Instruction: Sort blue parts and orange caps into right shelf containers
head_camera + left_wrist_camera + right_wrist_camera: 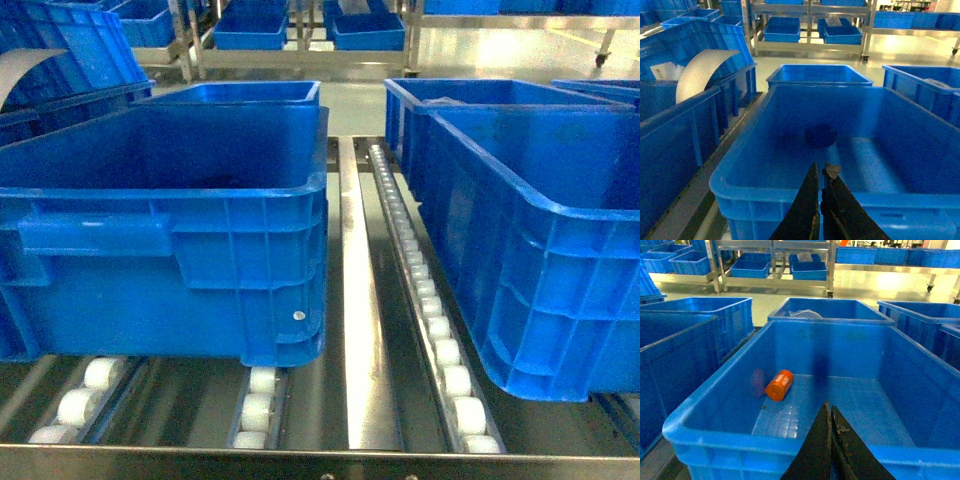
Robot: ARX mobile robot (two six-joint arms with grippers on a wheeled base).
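Left tool [821,200] pinched together, holding nothing, above left crate [790,185] with a dark part [820,136] inside. Right tool [831,440] closed too, empty, over right crate [765,435]; orange cap [779,385] lying inside, sorted already.

The orange cap [779,385] lying in a blue crate [715,405] carries pale printed marks on its side, too small and blurred to read. No other text, label or number shows.
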